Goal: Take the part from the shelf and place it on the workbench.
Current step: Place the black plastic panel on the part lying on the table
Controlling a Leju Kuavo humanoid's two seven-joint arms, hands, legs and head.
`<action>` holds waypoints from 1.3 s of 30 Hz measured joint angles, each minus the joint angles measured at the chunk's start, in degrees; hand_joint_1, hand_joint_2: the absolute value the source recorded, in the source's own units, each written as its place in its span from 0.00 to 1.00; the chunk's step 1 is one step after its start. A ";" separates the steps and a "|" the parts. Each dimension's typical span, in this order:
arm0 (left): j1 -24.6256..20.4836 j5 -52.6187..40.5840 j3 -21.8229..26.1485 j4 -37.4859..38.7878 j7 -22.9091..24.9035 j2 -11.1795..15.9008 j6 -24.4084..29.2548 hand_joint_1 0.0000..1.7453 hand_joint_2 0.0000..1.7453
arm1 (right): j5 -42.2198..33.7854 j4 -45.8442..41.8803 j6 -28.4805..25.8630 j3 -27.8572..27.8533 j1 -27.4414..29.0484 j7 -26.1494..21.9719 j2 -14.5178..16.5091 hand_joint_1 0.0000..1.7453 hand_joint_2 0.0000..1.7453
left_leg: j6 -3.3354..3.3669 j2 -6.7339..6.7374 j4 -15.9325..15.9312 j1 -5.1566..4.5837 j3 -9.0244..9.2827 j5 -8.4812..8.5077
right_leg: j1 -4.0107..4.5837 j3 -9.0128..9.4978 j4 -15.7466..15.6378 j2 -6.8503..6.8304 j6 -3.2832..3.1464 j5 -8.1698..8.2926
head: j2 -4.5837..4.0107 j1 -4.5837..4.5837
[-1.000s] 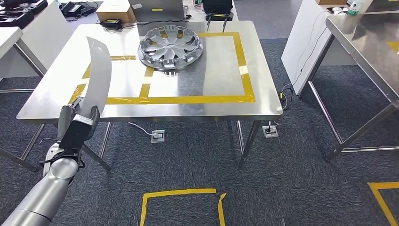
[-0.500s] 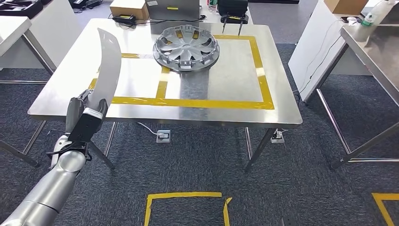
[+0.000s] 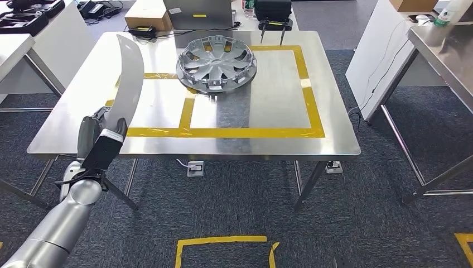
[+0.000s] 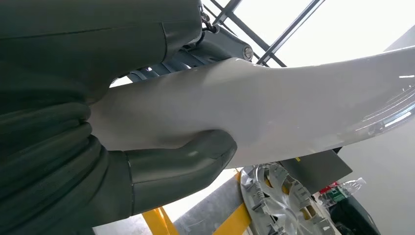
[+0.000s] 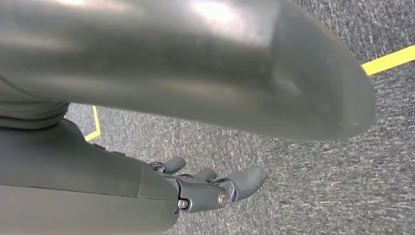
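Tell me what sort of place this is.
Probably a workshop or robot test lab: steel workbench marked with yellow tape, a hubcap lying on it, taped floor squares on grey carpet, and equipment cases on neighbouring tables.

A steel workbench (image 3: 268,139) marked with yellow tape (image 3: 223,133) carries a silver hubcap (image 3: 217,62) near its far edge.

Left hand (image 4: 98,147) grips a curved white part (image 4: 274,112), thumb (image 4: 186,161) pressed along one face and fingers against the other. The part extends toward 3 o'clock, glossy near its far end. At 5 o'clock, a silver hubcap (image 4: 274,205) lies on a steel workbench (image 4: 215,215) marked with yellow tape (image 4: 161,223).
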 joint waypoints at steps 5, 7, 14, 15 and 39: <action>0.21 -0.04 -0.04 0.10 -0.05 0.02 -0.09 1.00 1.00 | -0.38 0.00 0.01 0.00 0.03 -0.02 -0.02 0.00 0.00 | -0.07 0.43 -14.16 0.30 4.44 9.67 | -0.36 2.56 0.15 0.18 1.49 -2.38 | 0.00 -0.11; 0.17 -0.08 -0.07 0.12 -0.06 -0.03 -0.19 1.00 1.00 | -0.42 0.00 0.03 0.00 -0.02 -0.02 -0.04 0.00 0.00 | 0.79 0.39 -15.67 -0.02 5.31 9.06 | -0.25 2.73 0.04 0.19 2.24 -2.89 | 0.00 -0.02; 0.07 -0.25 -0.10 0.01 -0.10 -0.34 -0.15 1.00 1.00 | -0.50 0.00 0.39 0.00 0.06 -0.58 -0.10 0.00 0.00 | 3.46 0.10 -16.24 -0.10 7.06 7.38 | -0.29 -5.02 14.12 0.03 3.54 -8.30 | 0.00 0.69; 0.28 -0.30 -0.10 0.03 -0.10 -0.39 -0.15 1.00 1.00 | -0.51 0.00 0.45 0.00 0.16 -0.67 -0.12 0.00 0.00 | 3.53 0.05 -16.23 -0.21 7.42 7.02 | -0.19 -7.09 16.45 0.04 3.46 -8.16 | 0.00 0.71; 0.37 -0.64 -0.11 0.22 0.80 0.20 0.00 1.00 1.00 | 0.15 0.02 0.86 0.00 0.33 -0.95 -0.31 0.00 0.00 | 1.74 0.13 -15.90 -0.12 5.79 8.38 | -0.12 2.98 -0.23 0.28 2.45 -3.31 | 0.00 0.18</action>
